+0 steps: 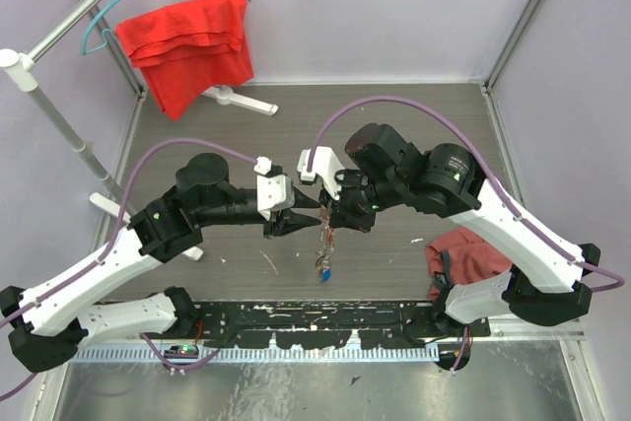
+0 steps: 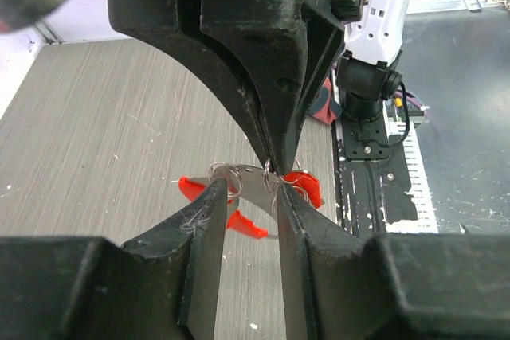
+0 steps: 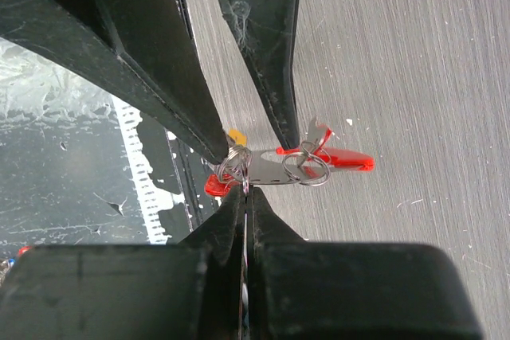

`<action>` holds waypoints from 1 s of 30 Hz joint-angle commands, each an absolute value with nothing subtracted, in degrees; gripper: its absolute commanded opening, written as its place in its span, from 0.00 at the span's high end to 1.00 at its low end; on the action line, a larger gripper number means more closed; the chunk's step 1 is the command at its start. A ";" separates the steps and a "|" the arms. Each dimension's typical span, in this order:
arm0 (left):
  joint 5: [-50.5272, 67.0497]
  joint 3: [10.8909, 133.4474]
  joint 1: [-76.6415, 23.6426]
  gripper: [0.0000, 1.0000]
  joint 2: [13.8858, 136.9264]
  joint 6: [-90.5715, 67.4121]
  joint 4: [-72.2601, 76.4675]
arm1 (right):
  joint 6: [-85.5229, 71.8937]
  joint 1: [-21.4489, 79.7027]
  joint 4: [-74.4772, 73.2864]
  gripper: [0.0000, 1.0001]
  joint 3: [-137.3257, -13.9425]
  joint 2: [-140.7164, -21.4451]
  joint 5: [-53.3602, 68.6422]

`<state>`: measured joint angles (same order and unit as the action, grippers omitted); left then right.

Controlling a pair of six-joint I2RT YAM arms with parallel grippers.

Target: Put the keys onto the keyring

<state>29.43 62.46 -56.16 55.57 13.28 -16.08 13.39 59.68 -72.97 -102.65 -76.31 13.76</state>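
one bunch of keys (image 3: 275, 171) hangs above the table (image 1: 414, 115) between two claws. several wire rings (image 3: 307, 166) show on it. right claw (image 3: 245, 193) is pinched tight on the keys; left claw (image 2: 252, 189) stands partly open, fingers straddling them.

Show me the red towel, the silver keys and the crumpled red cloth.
red fabric towel (image 1: 187, 51), top view, middle fold.
small silver metal keys (image 1: 323, 255), top view, dangling bunch.
crumpled red cloth (image 1: 461, 251), top view, its centre.
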 commanded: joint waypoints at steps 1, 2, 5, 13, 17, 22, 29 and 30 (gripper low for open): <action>28.83 64.95 -56.75 0.61 56.02 14.98 -18.52 | 13.40 59.77 -71.69 0.99 -104.76 -75.32 14.05; 28.78 65.09 -56.96 0.61 56.13 14.97 -18.47 | 13.44 59.78 -71.57 0.99 -104.64 -75.39 14.14; 28.55 65.41 -57.35 0.62 56.54 14.94 -18.21 | 13.47 59.79 -70.84 0.99 -104.23 -75.46 14.12; 28.74 65.43 -58.52 0.62 56.95 14.94 -17.96 | 12.76 59.78 -68.65 0.99 -103.29 -75.16 13.63; 28.91 65.13 -58.77 0.65 57.27 14.77 -17.29 | 12.23 59.81 -67.41 0.99 -102.69 -74.90 13.75; 29.01 64.85 -58.81 0.72 57.39 14.43 -16.23 | 12.17 59.78 -67.02 0.99 -102.14 -74.99 14.17; 28.42 64.58 -58.89 0.99 57.42 14.24 -15.24 | 12.22 59.84 -66.38 0.99 -101.94 -74.85 14.43; 28.32 64.48 -58.87 1.00 57.42 14.24 -15.28 | 12.15 59.79 -66.17 0.99 -101.89 -74.69 14.42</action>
